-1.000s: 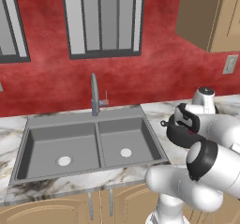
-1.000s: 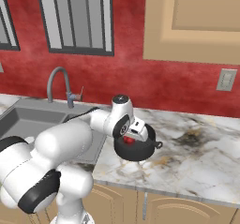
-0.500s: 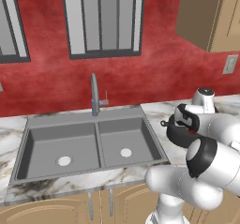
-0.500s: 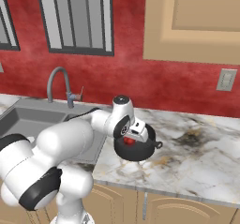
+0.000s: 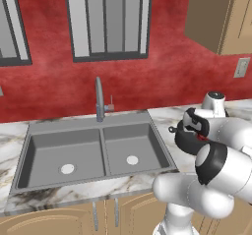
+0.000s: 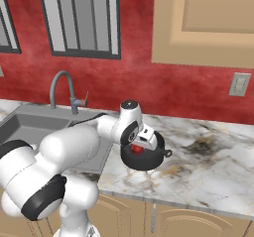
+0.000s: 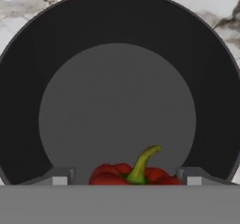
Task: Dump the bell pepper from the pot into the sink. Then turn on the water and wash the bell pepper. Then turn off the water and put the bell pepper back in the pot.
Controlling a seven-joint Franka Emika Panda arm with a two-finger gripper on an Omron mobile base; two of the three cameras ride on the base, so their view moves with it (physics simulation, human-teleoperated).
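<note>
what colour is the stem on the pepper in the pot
Green, a yellowish green stem on the red pepper; clearest in the hand view.

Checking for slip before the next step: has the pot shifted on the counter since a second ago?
No. The pot sits at the same spot on the marbled counter, right of the sink, as before.

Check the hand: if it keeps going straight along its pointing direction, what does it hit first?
Most likely the small glossy red bell pepper, sitting between the open fingertips of the hand inside the round black pot. Past it lies the pot's grey floor; depth is unclear.
</note>
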